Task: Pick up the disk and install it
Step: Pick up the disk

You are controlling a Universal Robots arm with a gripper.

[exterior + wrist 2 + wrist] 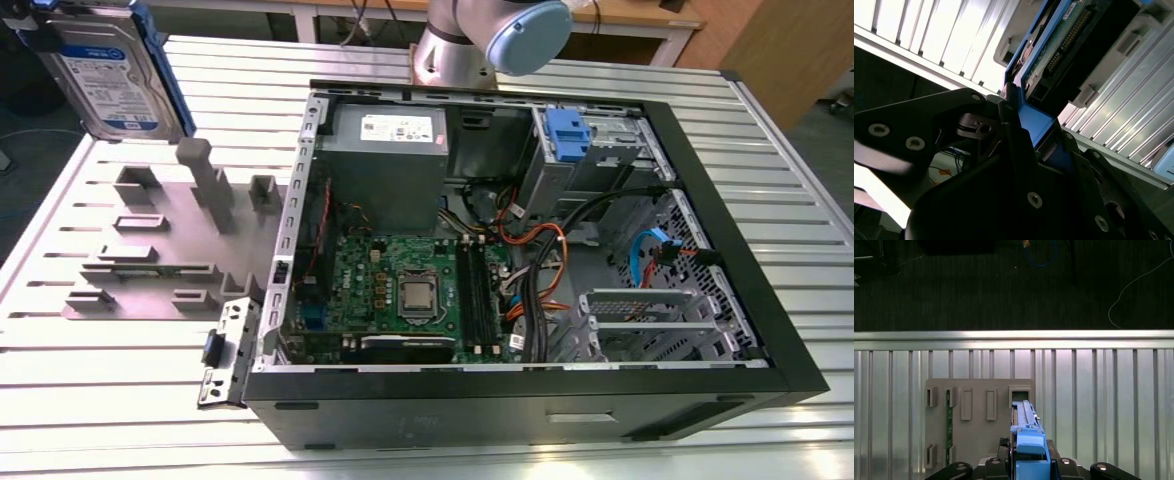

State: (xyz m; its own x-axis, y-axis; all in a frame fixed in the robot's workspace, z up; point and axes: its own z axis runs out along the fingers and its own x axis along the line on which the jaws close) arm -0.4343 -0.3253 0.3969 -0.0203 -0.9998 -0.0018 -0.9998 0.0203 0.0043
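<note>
Pinching the blue frame of the one disk (114, 70), the fingers (1013, 137) hold it nearly upright in the air over the worktop's (80, 390) corner at the exterior view's left, its long axis running straight out from them. One open case (507, 400) lies well apart toward the exterior view's right. One grey rack (147, 235) sits beside that case, below the disk.

Bright light bounces off the metal table (919, 35) in the second wrist view and makes white glare. The gripper (1034, 122) there is dark, almost black.
</note>
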